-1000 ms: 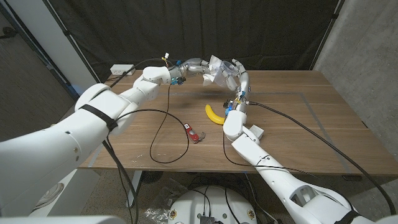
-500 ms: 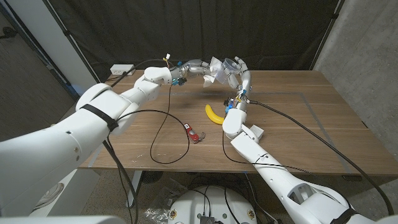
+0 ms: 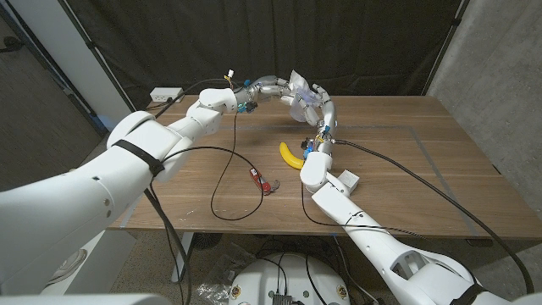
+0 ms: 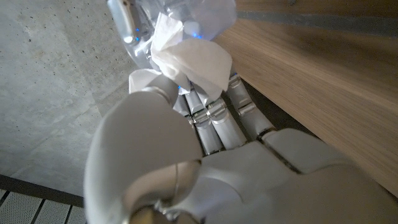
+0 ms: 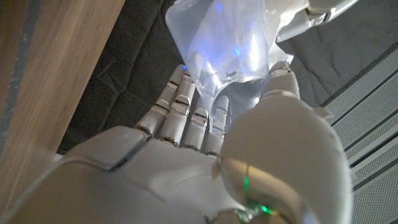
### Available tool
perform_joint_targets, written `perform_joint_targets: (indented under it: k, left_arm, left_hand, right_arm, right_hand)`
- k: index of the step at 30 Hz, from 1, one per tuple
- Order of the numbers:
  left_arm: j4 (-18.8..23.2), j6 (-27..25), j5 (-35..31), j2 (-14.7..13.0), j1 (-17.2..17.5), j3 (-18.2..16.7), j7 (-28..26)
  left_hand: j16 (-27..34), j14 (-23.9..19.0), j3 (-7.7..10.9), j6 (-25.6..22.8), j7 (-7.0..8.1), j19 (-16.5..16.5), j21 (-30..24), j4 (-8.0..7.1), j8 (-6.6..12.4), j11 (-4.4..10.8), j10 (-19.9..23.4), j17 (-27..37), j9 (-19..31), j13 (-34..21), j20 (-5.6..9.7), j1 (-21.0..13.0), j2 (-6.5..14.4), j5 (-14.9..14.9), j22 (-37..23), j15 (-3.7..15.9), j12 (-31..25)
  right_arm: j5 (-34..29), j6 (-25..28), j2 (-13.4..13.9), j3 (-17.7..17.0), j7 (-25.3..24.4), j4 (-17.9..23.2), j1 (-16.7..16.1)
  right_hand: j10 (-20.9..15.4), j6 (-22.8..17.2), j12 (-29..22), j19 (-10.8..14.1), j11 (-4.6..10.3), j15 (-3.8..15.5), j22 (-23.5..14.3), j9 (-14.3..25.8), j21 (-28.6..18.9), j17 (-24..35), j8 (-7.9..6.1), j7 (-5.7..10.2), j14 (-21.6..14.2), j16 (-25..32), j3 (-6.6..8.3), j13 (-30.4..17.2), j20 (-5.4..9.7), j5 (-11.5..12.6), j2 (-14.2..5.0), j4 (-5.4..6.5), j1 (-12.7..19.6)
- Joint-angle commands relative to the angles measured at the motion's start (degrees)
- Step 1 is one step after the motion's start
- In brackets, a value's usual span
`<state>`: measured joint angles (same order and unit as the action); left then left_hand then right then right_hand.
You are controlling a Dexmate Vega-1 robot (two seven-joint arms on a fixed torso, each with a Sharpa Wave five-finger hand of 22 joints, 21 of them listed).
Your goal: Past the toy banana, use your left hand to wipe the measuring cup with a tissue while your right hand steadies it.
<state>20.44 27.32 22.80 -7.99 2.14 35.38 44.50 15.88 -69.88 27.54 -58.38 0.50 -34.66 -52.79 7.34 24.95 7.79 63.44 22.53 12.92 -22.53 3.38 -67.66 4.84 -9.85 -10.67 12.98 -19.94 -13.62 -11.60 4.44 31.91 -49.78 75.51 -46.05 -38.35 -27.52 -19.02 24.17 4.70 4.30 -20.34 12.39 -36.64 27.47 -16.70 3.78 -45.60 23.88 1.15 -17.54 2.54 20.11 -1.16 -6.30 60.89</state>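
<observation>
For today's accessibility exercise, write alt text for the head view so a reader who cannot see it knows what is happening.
Above the far side of a wooden table, the robot's left hand presses a white tissue against a clear measuring cup held by its right hand. Nearer lie a toy banana and a small red object.

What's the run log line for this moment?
left robot hand: presses tissue on measuring cup | right robot hand: holds cup | banana: table
</observation>
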Motion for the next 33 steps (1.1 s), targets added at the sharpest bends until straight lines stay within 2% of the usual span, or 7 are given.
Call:
perform_joint_targets:
  k: [1, 12, 17, 19, 22, 24, 33]
  left_arm:
    - [0.0, 1.2, 2.8, 1.1, 0.1, -3.0, 4.3]
    - [1.0, 8.5, 1.5, -0.9, 0.9, -3.1, 5.2]
    - [4.6, 13.0, 0.5, -3.2, 2.6, -2.8, 4.0]
    - [10.0, 12.9, -0.4, -5.5, 4.8, -2.5, 1.7]
    - [22.2, 9.4, -3.7, -10.6, 9.2, -1.6, -5.1]
    - [28.6, 7.3, -6.2, -13.5, 11.3, -1.2, -9.4]
    - [47.2, -0.4, -16.8, -22.6, 17.1, -0.5, -23.5]
  left_hand:
    - [0.0, -0.1, 0.49, -0.7, -0.32, 0.2, -0.4, 0.18, 0.10, 2.22, 2.5, 0.1, 0.2, -0.3, 2.83, 0.1, -0.1, -0.1, 0.0, 0.01, -0.4]
    - [-0.1, -0.1, 0.61, -0.8, -0.42, 0.2, -0.7, 0.18, 0.08, 2.14, 2.5, 0.3, 0.3, -0.4, 2.94, 0.2, -0.2, -0.1, 0.0, -0.01, -0.3]
    - [-0.1, -0.1, 0.66, -0.8, -0.35, 0.3, -0.8, 0.13, 0.05, 2.16, 2.7, 0.4, 0.2, -0.4, 2.95, 0.3, -0.2, -0.1, 0.0, -0.04, -0.2]
    - [-0.1, -0.2, 0.67, -0.8, -0.36, 0.2, -0.9, 0.13, 0.05, 2.15, 2.7, 0.4, 0.3, -0.4, 2.95, 0.3, -0.2, -0.1, 0.0, -0.03, -0.2]
    - [-0.1, -0.3, 0.70, -0.9, -0.37, 0.3, -0.9, 0.10, 0.07, 2.17, 2.6, 0.4, 0.2, -0.4, 2.99, 0.3, -0.2, -0.1, 0.0, -0.04, -0.2]
    - [-0.1, -0.3, 0.72, -0.9, -0.28, 0.3, -1.0, 0.11, 0.03, 2.17, 2.7, 0.5, 0.2, -0.4, 3.00, 0.3, -0.2, -0.1, 0.1, -0.02, -0.1]
    - [-0.2, -0.3, 0.82, -1.0, -0.17, 0.5, -1.1, 0.12, 0.07, 2.00, 2.8, 0.6, 0.3, -0.5, 2.91, 0.4, -0.3, -0.1, 0.1, 0.01, -0.1]
  right_arm:
    - [-0.8, 2.8, -0.6, 1.3, 1.6, -2.4, 0.4]
    - [-2.3, 4.9, 0.0, 1.1, -0.1, -1.7, -0.1]
    - [-2.9, 6.1, 0.6, 1.0, -0.7, -0.9, -0.4]
    - [-3.1, 6.8, 0.8, 1.0, -0.8, -0.7, -0.4]
    - [-3.9, 8.3, 1.3, 1.1, -1.0, 0.0, -0.6]
    - [-4.4, 9.3, 1.7, 1.1, -1.2, 0.5, -0.7]
    - [-6.8, 13.6, 3.8, 1.5, -2.2, 3.5, -1.8]
  right_hand:
    - [-0.2, -0.3, 0.0, -0.4, 0.02, 9.33, -0.2, 0.3, -0.4, 0.5, 0.42, -0.21, -0.3, 0.2, -0.37, -0.3, 7.60, -0.2, -3.80, 0.08, 3.3]
    - [-0.2, -0.3, 0.2, -0.6, 0.21, 9.32, -0.2, 0.4, -0.9, 0.7, 0.53, -0.18, -0.4, 0.0, -0.73, -0.4, 7.65, -0.2, -3.90, 0.15, 3.4]
    - [-0.4, -0.4, 0.1, -0.6, 0.14, 9.34, -0.2, 0.4, -1.2, 0.9, 0.53, -0.30, -0.6, 0.1, -0.87, -0.5, 7.57, -0.2, -4.00, 0.18, 3.4]
    - [-0.5, -0.5, 0.1, -0.5, 0.10, 9.32, -0.2, 0.4, -1.3, 0.9, 0.52, -0.32, -0.6, 0.0, -0.94, -0.6, 7.59, -0.2, -4.04, 0.22, 3.4]
    - [-0.7, -0.6, 0.1, -0.5, 0.10, 9.36, -0.2, 0.4, -1.6, 1.1, 0.50, -0.37, -0.8, 0.0, -1.05, -0.6, 7.61, -0.2, -4.12, 0.19, 3.6]
    - [-0.8, -0.6, 0.1, -0.5, 0.07, 9.37, -0.2, 0.4, -1.7, 1.1, 0.51, -0.28, -0.9, 0.1, -1.10, -0.7, 7.62, -0.2, -4.13, 0.17, 3.6]
    - [-0.9, -0.9, 0.2, -0.5, 0.18, 9.36, -0.1, 0.4, -2.3, 1.4, 0.52, -0.25, -1.1, 0.0, -1.30, -0.8, 7.72, -0.2, -4.34, 0.14, 3.9]
